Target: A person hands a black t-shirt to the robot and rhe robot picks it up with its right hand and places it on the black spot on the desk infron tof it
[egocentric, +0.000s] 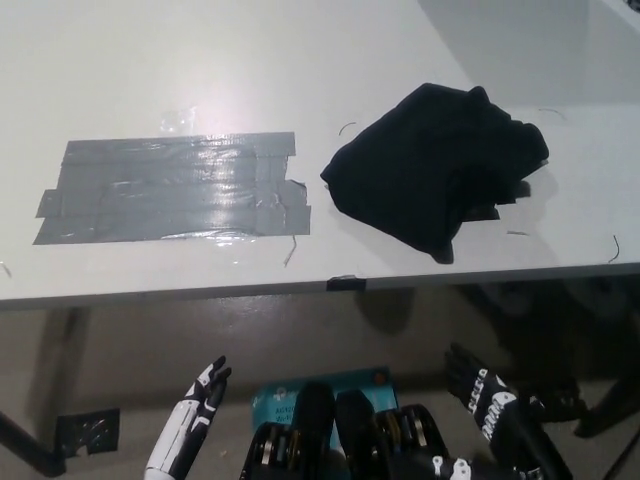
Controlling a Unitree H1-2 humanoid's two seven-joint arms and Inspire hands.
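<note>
A crumpled black cloth t-shirt (pixel 440 170) lies on the right part of the white desk (pixel 300 60), just right of a grey taped rectangular patch (pixel 170 188). Below the near edge, the black right hand (pixel 490 400) hangs with fingers spread, empty; the white left hand (pixel 198 405) rests lower left, fingers loosely apart.

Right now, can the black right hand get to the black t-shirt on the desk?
Probably yes. The right hand hangs below the desk edge, holding nothing, and the t-shirt lies near that edge on the same side with nothing on it. The hand must first rise over the edge.
</note>
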